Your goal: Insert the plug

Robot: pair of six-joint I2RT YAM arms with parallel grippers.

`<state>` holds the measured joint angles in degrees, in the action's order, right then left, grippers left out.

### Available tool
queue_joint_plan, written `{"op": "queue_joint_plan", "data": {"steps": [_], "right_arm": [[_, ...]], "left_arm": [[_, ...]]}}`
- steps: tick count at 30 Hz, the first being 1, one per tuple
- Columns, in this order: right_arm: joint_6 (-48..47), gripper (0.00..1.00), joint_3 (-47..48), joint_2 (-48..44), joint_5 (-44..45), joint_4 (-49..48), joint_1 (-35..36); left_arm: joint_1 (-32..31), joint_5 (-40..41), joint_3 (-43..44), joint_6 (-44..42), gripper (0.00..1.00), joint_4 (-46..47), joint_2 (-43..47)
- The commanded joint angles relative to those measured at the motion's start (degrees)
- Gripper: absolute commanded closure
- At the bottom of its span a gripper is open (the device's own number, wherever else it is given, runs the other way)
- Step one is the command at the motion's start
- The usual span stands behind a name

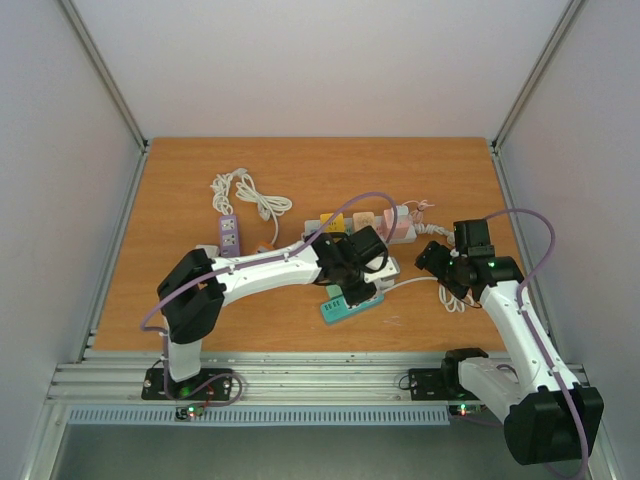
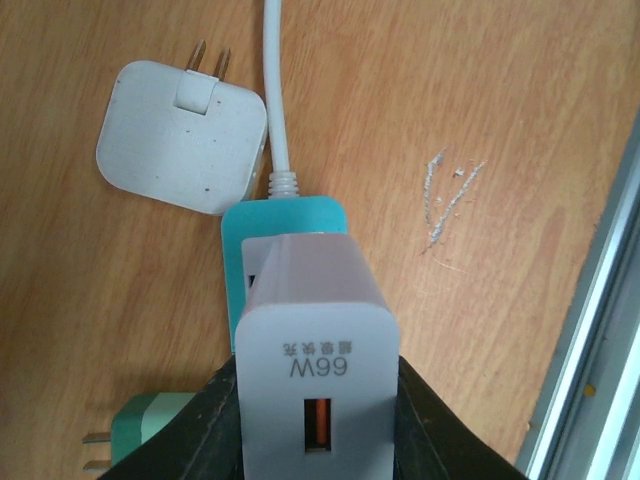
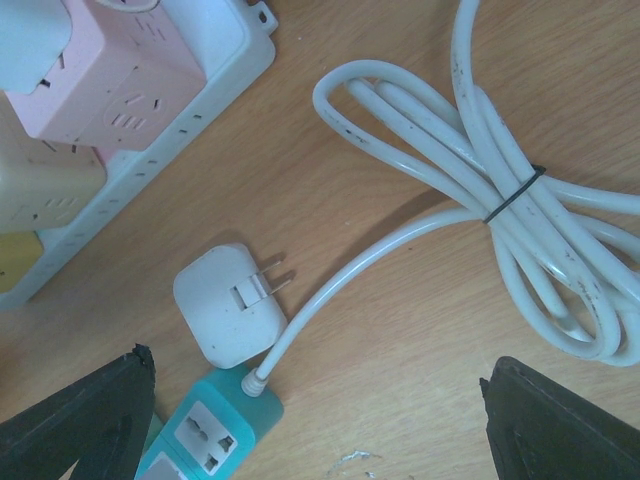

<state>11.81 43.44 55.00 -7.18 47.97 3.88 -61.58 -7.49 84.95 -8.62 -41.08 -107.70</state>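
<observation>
A white charger is clamped in the left gripper, over the teal strip's cable end, near the table's front edge. The right gripper is spread wide near a coiled cord.

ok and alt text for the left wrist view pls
The left gripper clamps a white 66W charger with an orange USB port over the end of a teal power strip on the wooden table. A white square adapter with two prongs lies beyond, beside the strip's white cord; a green plug sits at lower left.
</observation>
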Motion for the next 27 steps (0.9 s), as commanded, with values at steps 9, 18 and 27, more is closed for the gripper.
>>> {"op": "queue_joint_plan", "data": {"steps": [9,18,27], "right_arm": [[2.29,0.09,-1.35,-1.72,2.15,0.23,-0.63],[2.8,0.09,-1.84,-4.16,3.5,1.88,-0.63],[3.31,0.1,-2.99,-5.57,3.15,1.61,-0.54]], "left_arm": [[-0.73,12.33,6.71,27.21,1.0,-1.62,-3.11],[-1.37,20.18,6.77,66.25,1.0,-15.6,-1.98],[-2.59,21.24,10.41,85.2,1.0,-23.88,-3.13]]}}
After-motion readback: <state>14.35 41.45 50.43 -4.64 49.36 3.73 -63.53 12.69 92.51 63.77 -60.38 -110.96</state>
